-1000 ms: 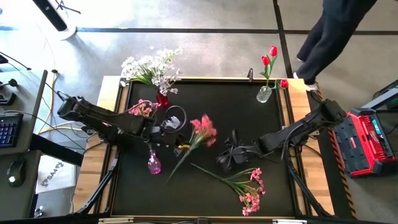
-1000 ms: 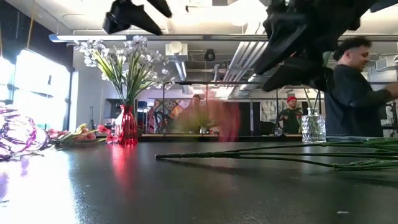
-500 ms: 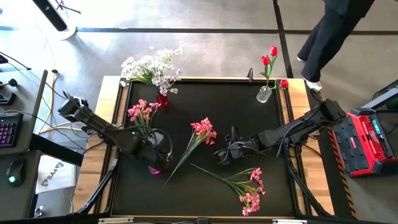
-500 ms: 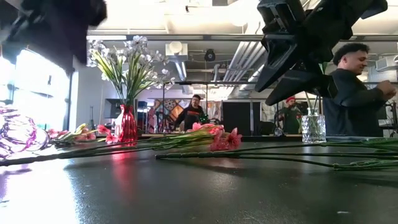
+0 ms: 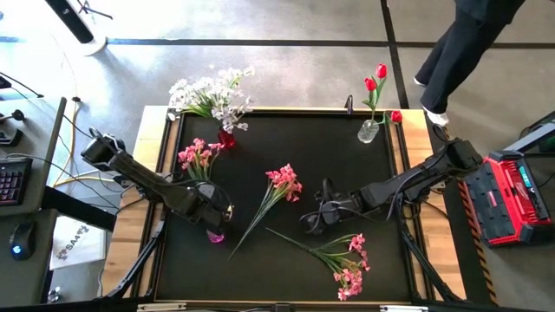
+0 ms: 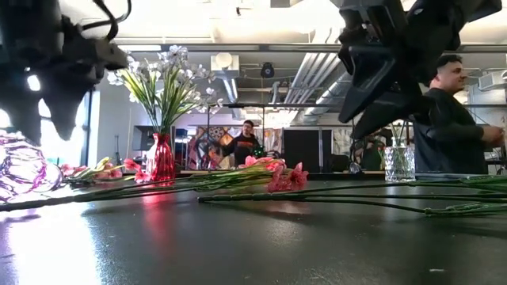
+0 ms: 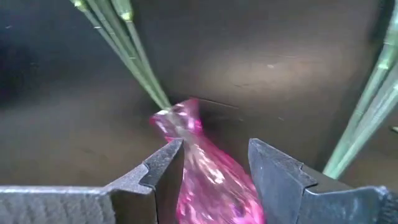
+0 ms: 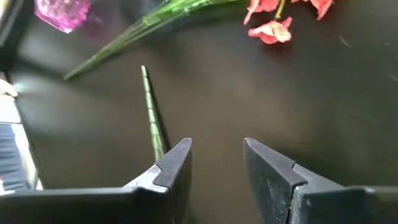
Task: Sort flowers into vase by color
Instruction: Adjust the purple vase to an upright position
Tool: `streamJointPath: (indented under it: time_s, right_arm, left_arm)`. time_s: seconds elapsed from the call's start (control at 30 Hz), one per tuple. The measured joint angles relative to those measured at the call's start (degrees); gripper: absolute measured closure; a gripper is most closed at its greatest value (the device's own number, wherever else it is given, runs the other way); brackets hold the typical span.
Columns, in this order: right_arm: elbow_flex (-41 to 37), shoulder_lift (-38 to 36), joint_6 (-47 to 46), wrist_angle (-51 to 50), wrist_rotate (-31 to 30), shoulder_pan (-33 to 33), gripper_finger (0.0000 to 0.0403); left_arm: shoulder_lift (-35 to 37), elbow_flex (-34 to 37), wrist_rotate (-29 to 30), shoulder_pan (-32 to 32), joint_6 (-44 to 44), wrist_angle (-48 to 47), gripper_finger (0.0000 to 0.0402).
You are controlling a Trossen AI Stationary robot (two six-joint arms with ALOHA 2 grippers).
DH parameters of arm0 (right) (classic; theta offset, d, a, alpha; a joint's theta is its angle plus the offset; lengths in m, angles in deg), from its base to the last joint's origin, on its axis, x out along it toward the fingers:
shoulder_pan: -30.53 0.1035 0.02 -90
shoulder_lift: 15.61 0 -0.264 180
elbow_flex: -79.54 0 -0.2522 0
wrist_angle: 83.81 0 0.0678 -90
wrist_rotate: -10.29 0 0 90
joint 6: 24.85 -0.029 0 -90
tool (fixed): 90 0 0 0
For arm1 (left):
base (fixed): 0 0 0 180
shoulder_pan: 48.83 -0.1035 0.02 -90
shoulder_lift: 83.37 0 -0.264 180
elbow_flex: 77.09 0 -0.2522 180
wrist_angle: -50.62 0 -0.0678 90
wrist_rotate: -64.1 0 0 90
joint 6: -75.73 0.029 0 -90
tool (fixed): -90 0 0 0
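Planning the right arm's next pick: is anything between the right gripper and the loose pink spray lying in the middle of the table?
Nothing visible. The right gripper hovers, jaws open, beside the pink spray, with bare table between them. Another pink spray's stem lies just by its fingers, off that line.
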Motion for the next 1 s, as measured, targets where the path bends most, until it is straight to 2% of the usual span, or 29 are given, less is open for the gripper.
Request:
streamJointPath:
  time_s: [0.17, 0.43, 0.7, 1.0]
  right_arm:
    - [0.0, 0.0, 1.4, -1.8, 0.2, 0.0, 0.0271]
    - [0.0, 0.0, 4.2, -2.3, 1.3, 0.0, 0.0271]
    - [0.0, 0.0, 4.3, -2.3, 1.5, 0.0, 0.0271]
    - [0.0, 0.0, 4.0, -2.1, 1.5, 1.5, 0.0271]
  left_arm:
    - [0.0, 3.2, -2.1, -0.8, -2.7, 1.5, 0.0233]
    - [-0.4, 8.6, -2.5, -3.1, -2.7, 11.7, 0.0233]
    - [-2.9, 11.5, -4.4, -4.1, -0.4, 16.1, 0.0235]
    - [-3.8, 11.3, -4.6, -3.7, 0.9, 15.8, 0.0287]
